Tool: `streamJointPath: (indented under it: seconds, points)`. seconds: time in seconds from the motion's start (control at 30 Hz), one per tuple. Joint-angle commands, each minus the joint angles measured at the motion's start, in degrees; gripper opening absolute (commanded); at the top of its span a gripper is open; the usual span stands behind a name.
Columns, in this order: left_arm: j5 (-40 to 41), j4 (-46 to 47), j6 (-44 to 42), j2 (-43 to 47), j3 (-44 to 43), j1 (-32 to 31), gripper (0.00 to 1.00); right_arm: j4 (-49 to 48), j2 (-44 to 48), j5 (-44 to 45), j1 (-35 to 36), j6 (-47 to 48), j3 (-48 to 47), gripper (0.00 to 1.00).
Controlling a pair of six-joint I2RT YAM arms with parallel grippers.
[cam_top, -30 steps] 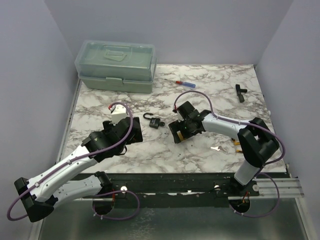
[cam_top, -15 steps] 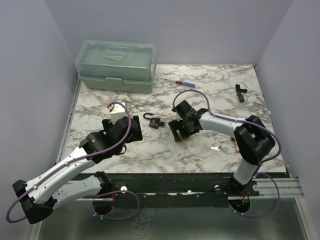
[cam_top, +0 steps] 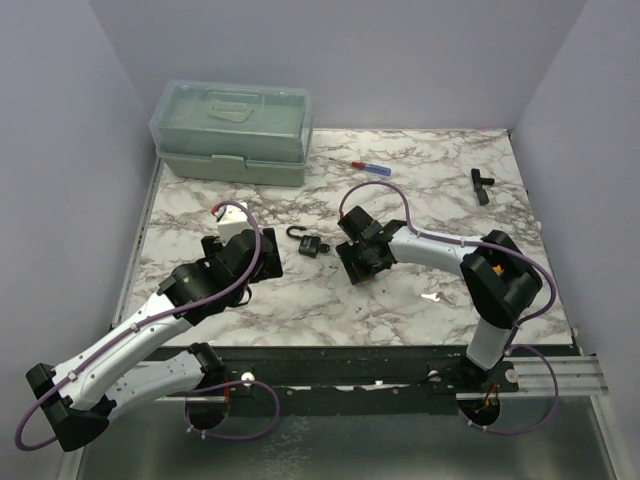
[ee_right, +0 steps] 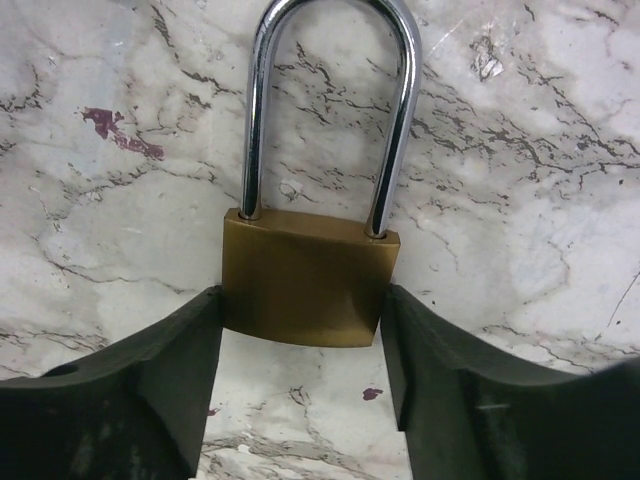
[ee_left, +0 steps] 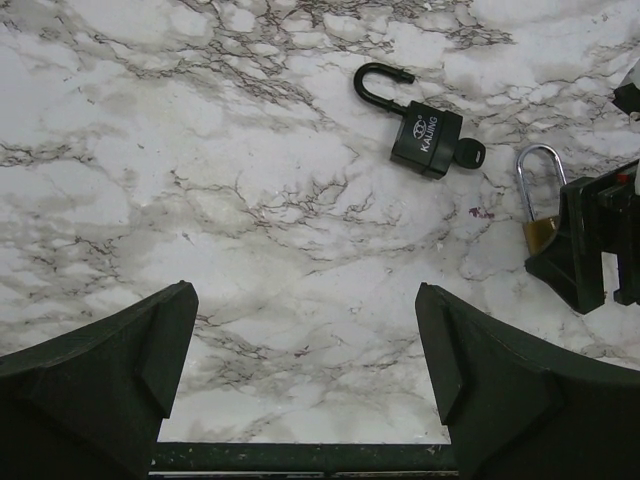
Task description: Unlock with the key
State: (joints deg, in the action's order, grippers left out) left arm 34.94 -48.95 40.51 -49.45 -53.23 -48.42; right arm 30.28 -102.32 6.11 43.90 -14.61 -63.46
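Near the middle of the table (cam_top: 200, 210), slightly toward the right edge, the right tool (cam_top: 358, 268) lies low over the brass padlock (ee_right: 308, 290). In the right wrist view its two dark fingers (ee_right: 150, 370) are closed in against both flanks of the brass body, so the right tool (ee_right: 300, 295) is clamped on the lock. The lock lies flat on the marble, and both legs of its steel shackle (ee_right: 330, 20) are seated in the body.

Just beside it, toward the left edge, lies the black padlock (ee_left: 425, 140), also flat. Its shackle stands open with one end free, and a key (ee_left: 470, 154) is seated in the keyway. The two padlocks are near each other but do not touch; the left wrist view shows the brass padlock (ee_left: 540, 225) at its right margin.

The left tool (ee_left: 305, 300) hovers near the centre of the table, toward the left edge. Its fingers are spread wide apart and hold nothing; only bare marble lies between them.

A loose key (cam_top: 431, 296) rests near the front edge, toward the right corner. A lidded box (cam_top: 235, 130) occupies the far left corner, a red-handled screwdriver (cam_top: 365, 166) lies near the far edge, and a small black fitting (cam_top: 482, 184) sits toward the far right corner.
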Motion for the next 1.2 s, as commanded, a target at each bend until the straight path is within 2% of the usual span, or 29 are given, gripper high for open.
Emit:
streamJointPath:
  seconds: [0.0,0.2,0.27,0.37,0.63,0.83,1.03,1.17]
  points:
    - [-0.85,0.78,-0.96,0.05,0.85,0.52,0.99,1.11,-3.43,3.49,0.57,-1.04,0.64,0.59]
    - [-1.89,1.19,-0.82,0.12,1.01,0.57,0.99,-0.11,-2.79,6.15,0.57,-0.29,1.63,0.42]
    - [-3.27,1.96,-0.87,0.28,1.30,0.53,0.99,-1.15,-1.12,6.24,0.57,-0.09,2.27,0.34]
    - [-5.77,2.89,-0.39,0.70,1.70,0.59,0.99,-3.52,2.65,5.14,0.57,0.53,4.00,0.28]
    - [-16.48,12.12,4.79,3.51,5.74,0.53,0.99,-12.05,15.77,-0.07,0.57,2.27,10.96,0.20]
    - [-22.69,19.15,8.30,0.89,7.83,0.63,0.98,-16.59,24.51,-2.60,0.55,1.86,15.68,0.18]
    - [-27.66,27.69,12.61,-1.44,11.52,0.61,0.97,-20.84,30.23,-5.46,0.57,0.11,19.51,0.18]
    - [-27.75,30.82,15.52,-1.89,13.38,0.73,0.95,-22.74,32.01,-6.57,0.57,-1.50,21.41,0.16]
